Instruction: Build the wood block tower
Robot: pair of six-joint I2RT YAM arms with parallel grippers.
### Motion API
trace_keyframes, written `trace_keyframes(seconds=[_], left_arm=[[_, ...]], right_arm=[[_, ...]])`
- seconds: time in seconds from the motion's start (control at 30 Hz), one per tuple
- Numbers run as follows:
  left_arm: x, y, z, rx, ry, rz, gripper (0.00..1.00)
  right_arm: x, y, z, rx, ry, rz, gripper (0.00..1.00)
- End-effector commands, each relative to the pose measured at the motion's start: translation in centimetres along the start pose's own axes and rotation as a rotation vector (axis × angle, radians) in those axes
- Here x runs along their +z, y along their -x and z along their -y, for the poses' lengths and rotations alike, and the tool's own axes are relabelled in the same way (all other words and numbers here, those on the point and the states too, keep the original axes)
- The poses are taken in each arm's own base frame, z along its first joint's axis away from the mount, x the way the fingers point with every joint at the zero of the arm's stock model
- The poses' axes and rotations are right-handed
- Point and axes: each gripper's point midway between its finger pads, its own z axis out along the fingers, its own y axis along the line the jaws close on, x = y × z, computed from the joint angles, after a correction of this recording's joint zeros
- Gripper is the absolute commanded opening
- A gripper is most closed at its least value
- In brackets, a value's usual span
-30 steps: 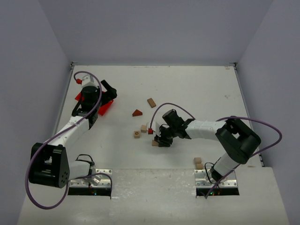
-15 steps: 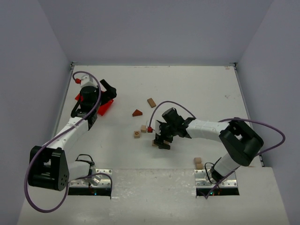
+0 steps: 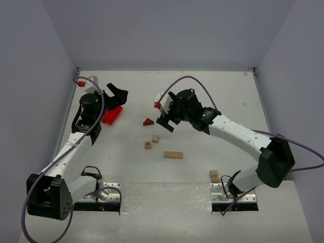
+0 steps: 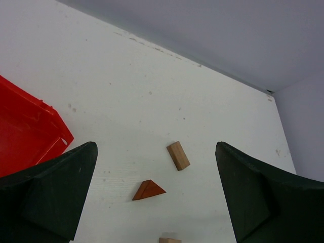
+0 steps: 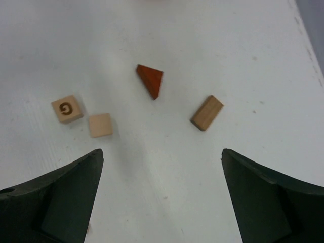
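Base plank (image 3: 172, 154) lies flat on worktop (image 3: 217, 91), nothing stacked on it: stacking is judged barely begun. Right claw (image 5: 162, 152) is held wide open, empty, above roof triangle (image 5: 150, 80) and plain cube (image 5: 100, 125); left claw (image 4: 156, 148) likewise open, empty. Next, a cube is to be gripped squarely
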Motion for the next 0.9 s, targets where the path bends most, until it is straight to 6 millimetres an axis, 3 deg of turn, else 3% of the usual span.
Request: trace_keyframes(seconds=[0.0, 0.03, 0.07, 0.13, 0.17, 0.23, 0.3, 0.43, 0.5, 0.53, 0.7, 0.77, 0.87], left_arm=[[-0.4, 3.3, 4.1, 0.029, -0.152, 0.071, 1.0], [-0.3, 3.4, 4.2, 0.029, -0.156, 0.072, 1.0], [-0.2, 3.6, 4.4, 0.03, -0.161, 0.075, 1.0], [-0.1, 4.0, 4.6, 0.037, -0.17, 0.088, 1.0], [0.1, 4.0, 4.6, 0.043, -0.174, 0.089, 1.0], [0.4, 3.8, 4.7, 0.056, -0.183, 0.085, 1.0], [1.2, 2.8, 4.7, 0.084, -0.207, 0.053, 1.0], [2.6, 0.7, 4.5, 0.12, -0.243, -0.025, 1.0], [2.8, 0.1, 4.3, 0.124, -0.249, -0.042, 1.0], [3.0, -0.3, 4.0, 0.123, -0.246, -0.05, 1.0], [3.1, -0.5, 3.7, 0.129, -0.239, -0.046, 1.0], [3.1, -0.6, 3.7, 0.129, -0.24, -0.046, 1.0], [3.2, -0.7, 3.6, 0.125, -0.238, -0.048, 1.0]], right_arm=[[-2.9, 8.6, 9.8, 0.201, -0.371, 0.138, 0.99], [-4.3, 9.9, 12.4, 0.32, -0.473, 0.168, 0.99], [-5.6, 9.1, 14.5, 0.462, -0.582, 0.156, 0.99], [-7.0, 5.6, 15.3, 0.673, -0.633, 0.085, 0.99], [-7.0, 4.9, 14.7, 0.761, -0.623, 0.089, 0.99], [-7.2, -0.7, 11.7, 0.91, -0.583, -0.03, 0.99], [-9.0, -5.7, 8.3, 0.981, -0.631, -0.174, 0.99], [-12.8, -12.8, 2.1, 1.11, -0.687, -0.394, 0.99], [-14.0, -14.7, -0.3, 1.17, -0.691, -0.451, 0.99], [-14.4, -17.3, -2.8, 1.214, -0.684, -0.528, 0.99], [-14.3, -22.0, -8.9, 1.331, -0.583, -0.715, 0.99], [-14.2, -23.1, -10.0, 1.344, -0.573, -0.779, 0.97], [-14.2, -24.2, -11.3, 1.356, -0.551, -0.855, 0.86]])
